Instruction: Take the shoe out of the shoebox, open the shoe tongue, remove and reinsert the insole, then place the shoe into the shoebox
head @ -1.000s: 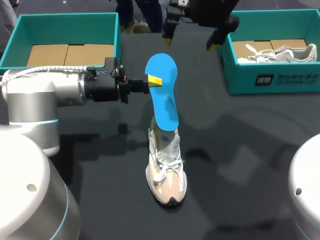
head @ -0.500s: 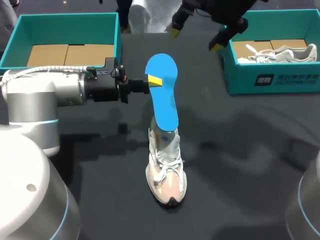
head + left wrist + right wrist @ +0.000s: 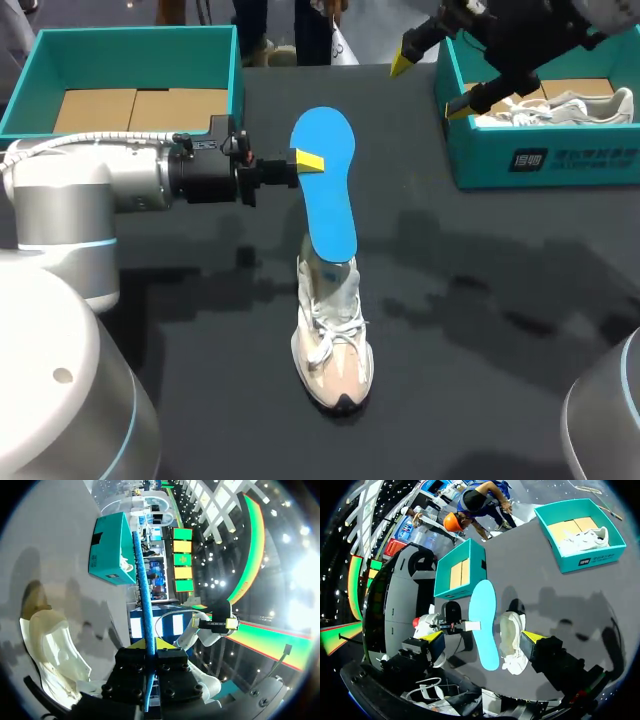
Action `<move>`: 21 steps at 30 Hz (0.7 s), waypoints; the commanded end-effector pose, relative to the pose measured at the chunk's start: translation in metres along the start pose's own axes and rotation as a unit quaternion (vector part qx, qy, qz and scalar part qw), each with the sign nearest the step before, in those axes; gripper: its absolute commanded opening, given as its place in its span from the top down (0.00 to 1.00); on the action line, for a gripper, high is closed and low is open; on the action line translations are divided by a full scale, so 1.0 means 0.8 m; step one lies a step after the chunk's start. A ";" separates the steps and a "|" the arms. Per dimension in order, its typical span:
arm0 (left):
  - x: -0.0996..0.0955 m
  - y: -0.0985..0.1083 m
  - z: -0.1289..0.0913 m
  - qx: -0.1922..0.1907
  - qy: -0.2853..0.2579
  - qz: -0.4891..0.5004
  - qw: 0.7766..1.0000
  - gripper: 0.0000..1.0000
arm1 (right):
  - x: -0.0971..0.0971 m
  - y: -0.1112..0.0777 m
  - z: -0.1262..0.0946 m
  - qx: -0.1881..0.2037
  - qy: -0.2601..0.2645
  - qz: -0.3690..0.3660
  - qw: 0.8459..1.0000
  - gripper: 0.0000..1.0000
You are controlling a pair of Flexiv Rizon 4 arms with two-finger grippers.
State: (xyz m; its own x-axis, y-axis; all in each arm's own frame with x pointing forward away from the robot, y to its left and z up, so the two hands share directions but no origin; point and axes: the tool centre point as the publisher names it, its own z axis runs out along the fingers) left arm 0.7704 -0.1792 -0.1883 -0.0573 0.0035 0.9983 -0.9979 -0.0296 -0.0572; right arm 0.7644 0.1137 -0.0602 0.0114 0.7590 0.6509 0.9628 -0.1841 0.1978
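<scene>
shoebox (image 3: 480,165) front: white print (image 3: 570,158), upper right of frame, too small to read
elsewhere: nothing legible

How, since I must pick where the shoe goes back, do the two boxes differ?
The left box is empty, its cardboard floor bare; the right box holds a white shoe. The left box sits beside my left arm; the right gripper hangs open at the right box's corner. Both are teal and open-topped.
</scene>
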 end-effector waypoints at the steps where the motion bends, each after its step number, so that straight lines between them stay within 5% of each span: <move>1: 0.000 0.000 0.000 0.000 -0.001 0.000 1.000 1.00 | -0.012 -0.001 0.005 -0.009 0.120 0.002 0.993 0.00; 21: 0.000 0.000 0.000 0.000 -0.001 0.000 1.000 1.00 | -0.057 0.007 0.021 0.016 0.220 0.040 0.975 0.00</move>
State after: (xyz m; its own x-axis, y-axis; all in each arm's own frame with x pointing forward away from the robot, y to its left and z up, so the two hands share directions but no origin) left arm 0.7704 -0.1792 -0.1883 -0.0573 0.0034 0.9983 -0.9979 -0.0296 -0.0572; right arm 0.7734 0.0899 -0.0936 0.0083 0.5134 0.8581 0.9710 -0.2090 0.1157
